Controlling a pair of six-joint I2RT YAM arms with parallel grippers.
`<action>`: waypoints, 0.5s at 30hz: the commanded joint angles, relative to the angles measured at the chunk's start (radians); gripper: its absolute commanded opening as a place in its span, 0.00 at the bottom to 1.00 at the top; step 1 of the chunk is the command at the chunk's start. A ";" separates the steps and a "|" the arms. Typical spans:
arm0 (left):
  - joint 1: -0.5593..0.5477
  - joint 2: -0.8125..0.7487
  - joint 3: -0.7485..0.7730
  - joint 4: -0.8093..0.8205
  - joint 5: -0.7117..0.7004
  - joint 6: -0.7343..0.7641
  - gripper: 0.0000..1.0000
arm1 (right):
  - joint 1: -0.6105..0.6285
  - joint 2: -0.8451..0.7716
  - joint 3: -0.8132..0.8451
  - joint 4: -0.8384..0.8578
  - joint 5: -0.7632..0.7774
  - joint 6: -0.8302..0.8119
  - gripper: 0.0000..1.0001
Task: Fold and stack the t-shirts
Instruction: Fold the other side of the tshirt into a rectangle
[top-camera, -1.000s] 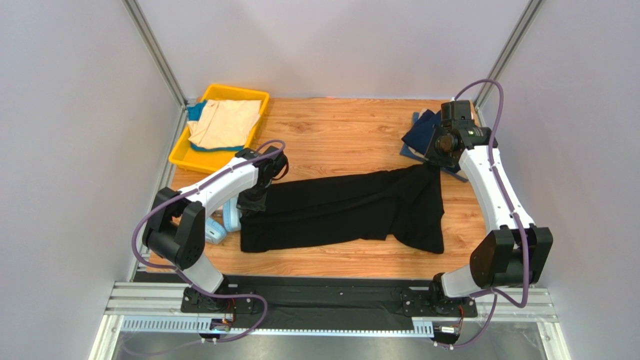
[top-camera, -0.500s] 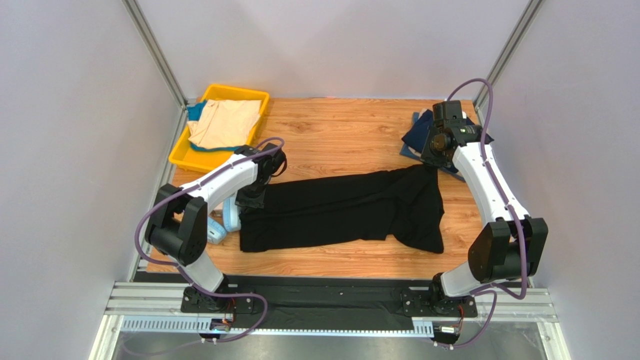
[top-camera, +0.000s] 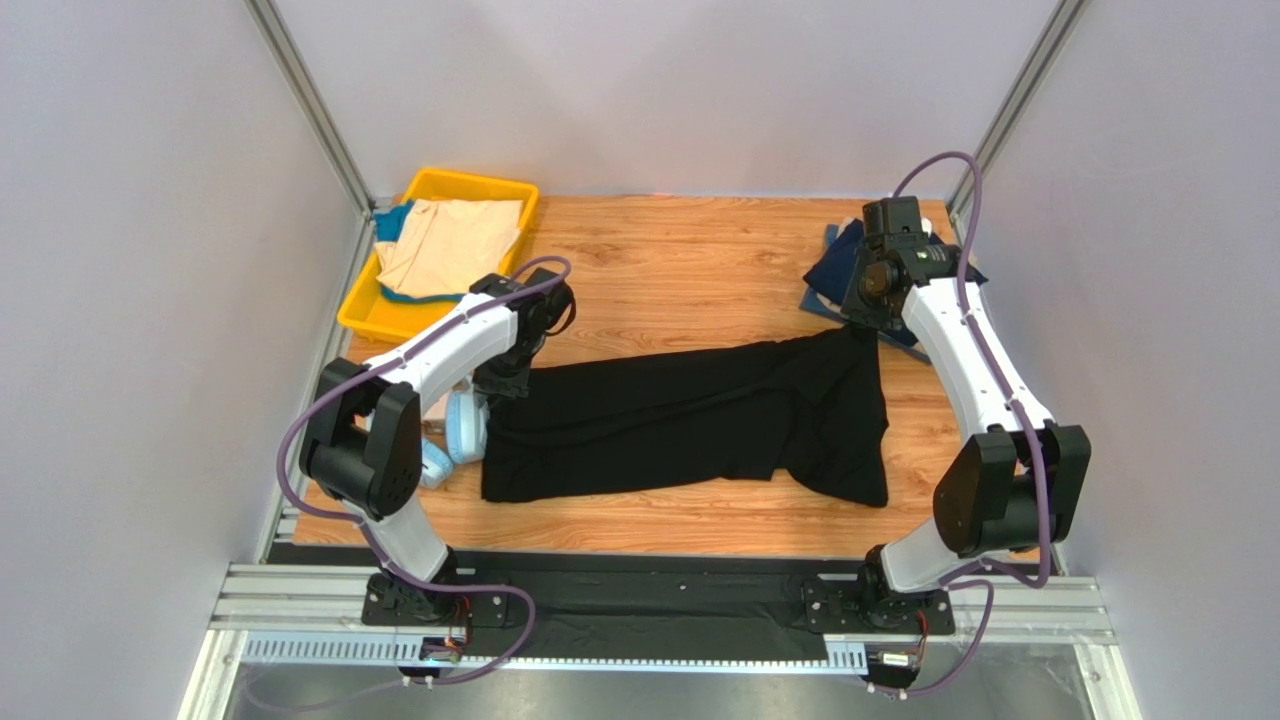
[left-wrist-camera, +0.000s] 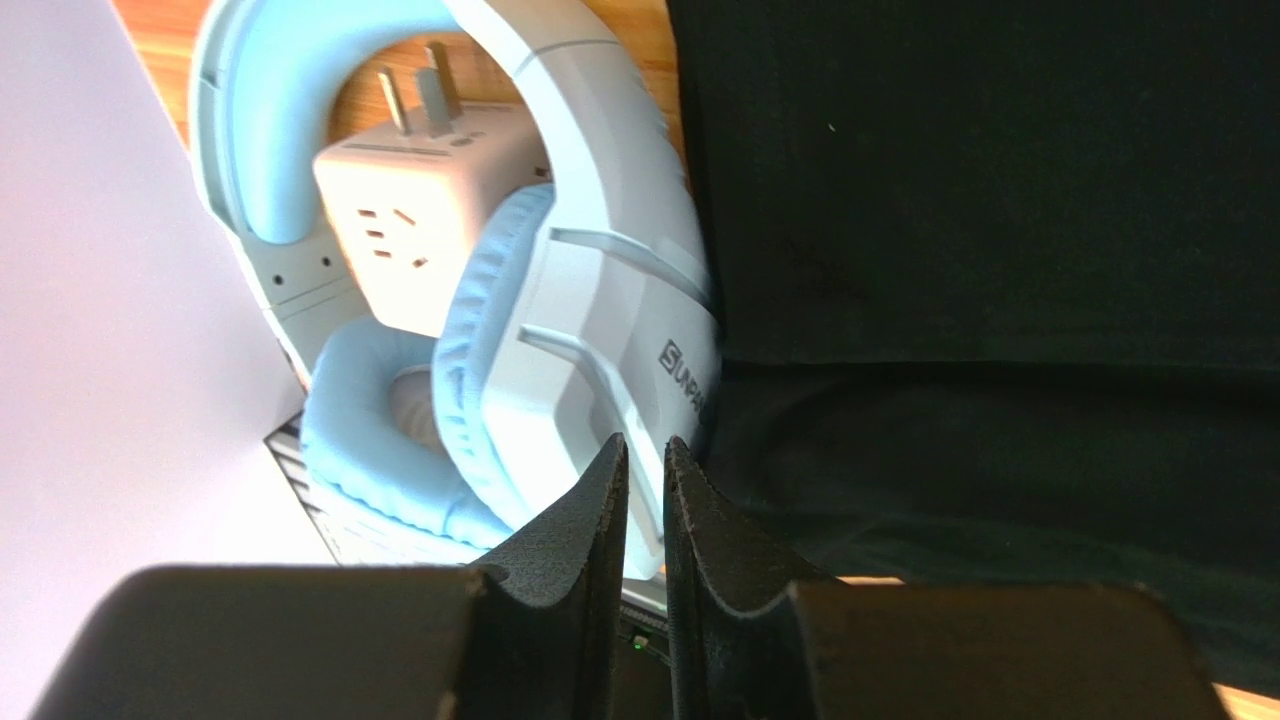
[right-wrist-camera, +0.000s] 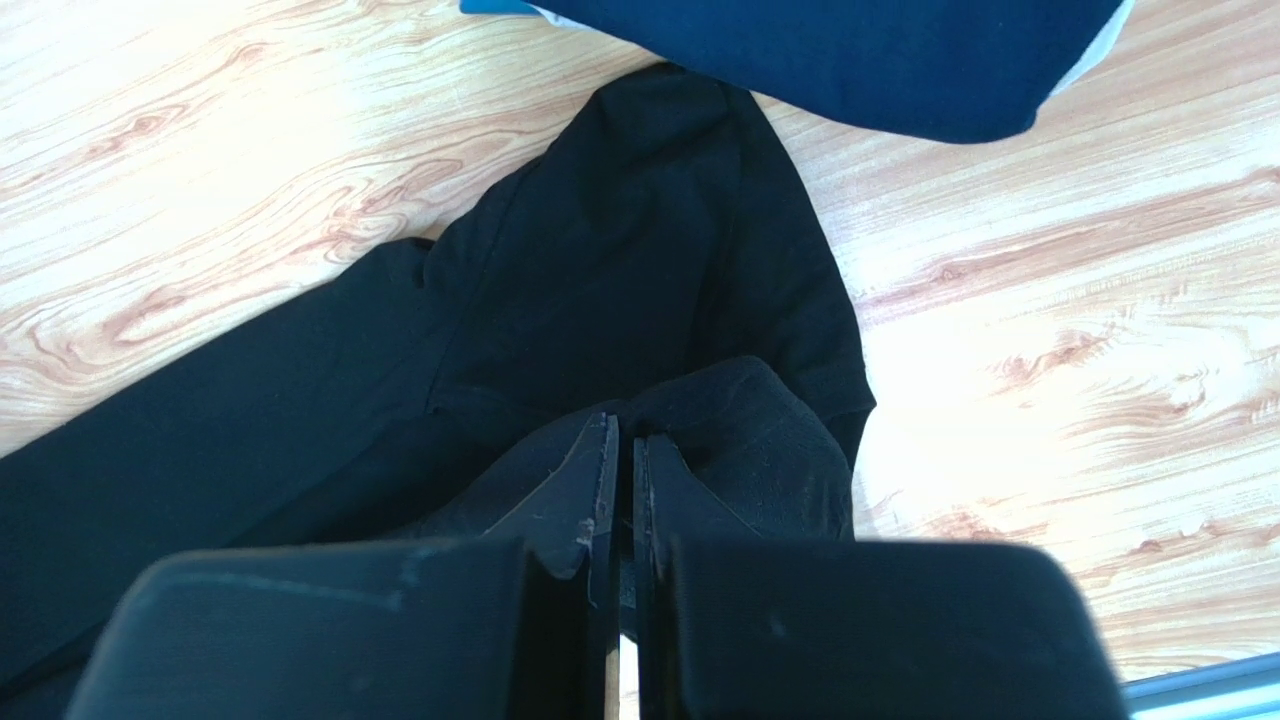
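**Right hand hovers over black shirt, left hand just off its other end**

The black shirt (top-camera: 691, 417) lies spread lengthwise across the middle of the counter (top-camera: 676, 270), running from left to right, with its right part wider and reaching nearer the arms.

The right hand (top-camera: 869, 318) is at the shirt's far right corner. In the wrist view its fingers are pressed together and empty, above a bunched fold of black cloth lying on the rest of the shirt (right-wrist-camera: 601, 300). Just beyond lies the navy shirt (right-wrist-camera: 857, 53), folded at the far right edge of the counter (top-camera: 839, 270), close to the black one.

The left hand (top-camera: 504, 383) hangs over the shirt's left end. Its fingers stand a narrow slit apart (left-wrist-camera: 645, 446), and nothing shows between them. Below them the black cloth (left-wrist-camera: 977, 225) meets the headphones (left-wrist-camera: 571, 300), which lie against the shirt's left edge (top-camera: 463, 428). A white plug cube (left-wrist-camera: 413, 225) sits inside the headband's arc.

At the far left a yellow tray (top-camera: 368, 315) holds the beige shirt (top-camera: 451, 243), folded, lying on top of some blue cloth (top-camera: 394, 221).
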 joint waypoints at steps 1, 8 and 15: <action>0.005 0.002 0.047 -0.031 -0.047 0.010 0.21 | 0.002 0.037 0.048 0.045 0.016 -0.001 0.00; -0.011 -0.100 0.102 -0.054 0.045 0.008 0.21 | 0.003 0.057 0.051 0.053 0.059 -0.001 0.16; -0.142 -0.107 0.016 -0.006 0.153 -0.047 0.20 | 0.016 0.000 0.040 0.050 0.117 0.008 0.45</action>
